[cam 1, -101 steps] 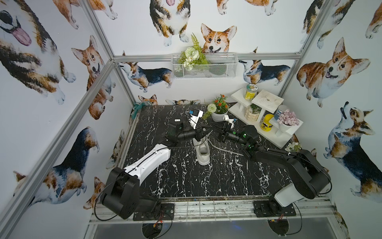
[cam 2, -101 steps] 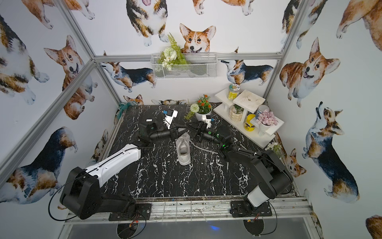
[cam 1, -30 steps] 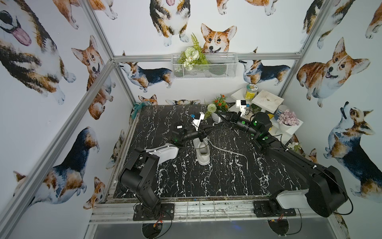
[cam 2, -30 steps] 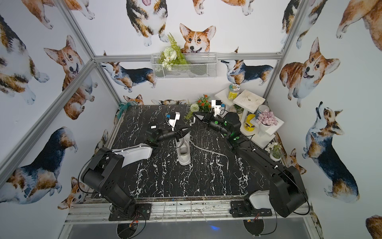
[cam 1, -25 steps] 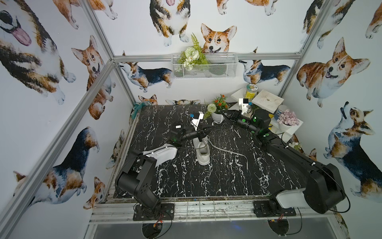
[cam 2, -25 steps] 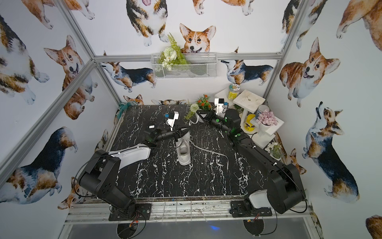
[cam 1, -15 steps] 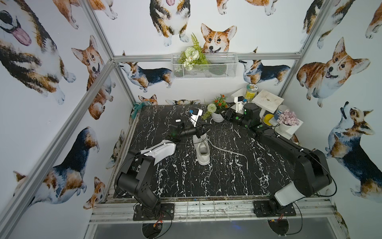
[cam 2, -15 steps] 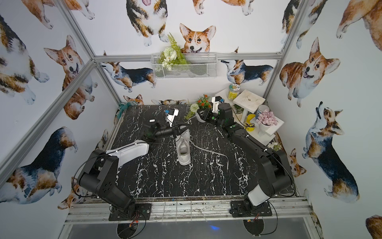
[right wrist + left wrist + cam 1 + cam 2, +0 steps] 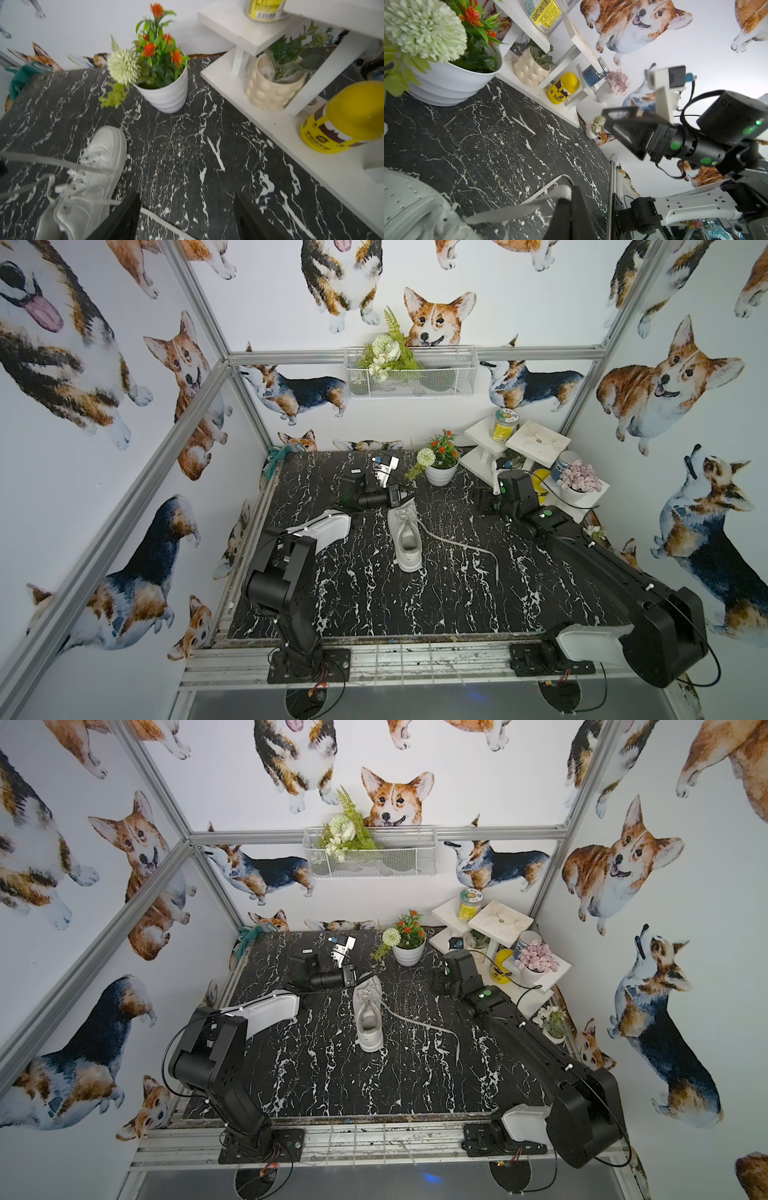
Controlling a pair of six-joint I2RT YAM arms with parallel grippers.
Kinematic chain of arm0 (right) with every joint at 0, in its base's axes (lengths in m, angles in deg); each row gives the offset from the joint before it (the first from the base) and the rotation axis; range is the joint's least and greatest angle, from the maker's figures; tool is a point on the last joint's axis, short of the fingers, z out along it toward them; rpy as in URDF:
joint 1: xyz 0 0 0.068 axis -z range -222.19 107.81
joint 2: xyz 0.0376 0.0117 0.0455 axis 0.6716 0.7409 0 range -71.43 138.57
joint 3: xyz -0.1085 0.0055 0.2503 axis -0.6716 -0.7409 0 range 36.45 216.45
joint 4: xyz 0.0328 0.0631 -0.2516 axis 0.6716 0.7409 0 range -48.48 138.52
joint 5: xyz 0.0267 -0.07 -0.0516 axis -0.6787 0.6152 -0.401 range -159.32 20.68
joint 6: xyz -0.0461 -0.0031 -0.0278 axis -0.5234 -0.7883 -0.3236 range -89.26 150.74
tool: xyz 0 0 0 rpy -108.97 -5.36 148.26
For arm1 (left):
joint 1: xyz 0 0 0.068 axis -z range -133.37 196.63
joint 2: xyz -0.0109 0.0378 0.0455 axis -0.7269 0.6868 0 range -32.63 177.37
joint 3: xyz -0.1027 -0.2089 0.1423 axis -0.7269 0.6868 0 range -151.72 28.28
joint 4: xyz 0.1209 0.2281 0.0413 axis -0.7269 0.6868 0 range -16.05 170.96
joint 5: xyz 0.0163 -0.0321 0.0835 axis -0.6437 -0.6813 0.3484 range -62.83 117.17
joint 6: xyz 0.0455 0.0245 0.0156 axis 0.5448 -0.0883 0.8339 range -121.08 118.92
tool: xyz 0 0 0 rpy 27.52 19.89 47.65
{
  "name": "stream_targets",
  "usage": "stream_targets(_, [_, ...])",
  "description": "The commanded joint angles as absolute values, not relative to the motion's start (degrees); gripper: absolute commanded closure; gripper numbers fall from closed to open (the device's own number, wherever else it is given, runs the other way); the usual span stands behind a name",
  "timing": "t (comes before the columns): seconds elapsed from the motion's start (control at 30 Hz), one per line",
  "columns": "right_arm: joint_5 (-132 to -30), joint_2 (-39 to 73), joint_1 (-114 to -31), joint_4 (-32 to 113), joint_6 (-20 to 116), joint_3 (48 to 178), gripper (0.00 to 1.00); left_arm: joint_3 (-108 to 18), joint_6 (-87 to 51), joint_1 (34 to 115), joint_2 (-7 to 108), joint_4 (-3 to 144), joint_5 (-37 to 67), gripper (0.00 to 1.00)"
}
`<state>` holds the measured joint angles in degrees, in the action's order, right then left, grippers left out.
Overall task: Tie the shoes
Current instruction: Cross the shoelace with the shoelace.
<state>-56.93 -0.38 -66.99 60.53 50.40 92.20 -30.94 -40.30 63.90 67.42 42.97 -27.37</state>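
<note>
Nearest, mid-table (image 9: 374, 597), the sneaker (image 9: 406, 535), heel toward the arm bases, toe toward the far wall. Trailing rightward from it, flat on the table, a loose lace (image 9: 461, 545). Just beyond, at the toe's left side, left gripper (image 9: 408, 501) clamped on the taut lace (image 9: 517, 208). Further right, right gripper (image 9: 185, 214) spread wide, holding nothing, over bare table. Farthest, a flower pot (image 9: 440, 476).
</note>
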Motion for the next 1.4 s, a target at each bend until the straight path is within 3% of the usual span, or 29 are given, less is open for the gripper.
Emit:
stream_targets(0.0, [-54.02, -2.59, -69.59, 71.26, 55.94, 87.74, 0.26, -31.34, -40.65, 63.76, 67.37, 40.91, -28.99, 0.9])
stream_targets(0.27, [-55.19, -2.68, -70.67, 67.82, 63.95, 75.1, 0.29, -31.95, -40.2, 63.68, 66.09, 40.45, -29.57, 0.72])
stream_targets(0.67, [-54.56, 5.25, -67.45, 64.99, 62.54, 72.09, 0.36, -32.89, -38.88, 63.52, 65.02, 42.66, -29.2, 0.65])
stream_targets(1.03, [-56.35, 8.48, -65.01, 61.63, 59.83, 70.99, 0.62, -33.51, -37.13, 63.5, 64.35, 44.7, -28.75, 0.65])
stream_targets(1.1, [-56.79, 9.37, -64.88, 60.84, 59.74, 70.82, 0.71, -33.49, -36.54, 63.5, 63.99, 45.31, -28.74, 0.65])
stream_targets(1.23, [-58.78, 7.84, -65.21, 61.61, 59.56, 72.86, 1.0, -33.55, -35.43, 63.48, 63.61, 46.53, -28.89, 0.65])
stream_targets(1.37, [-57.48, -1.29, -68.66, 62.16, 57.09, 77.56, 1.0, -33.43, -34.63, 63.49, 63.44, 46.69, -29.55, 0.63])
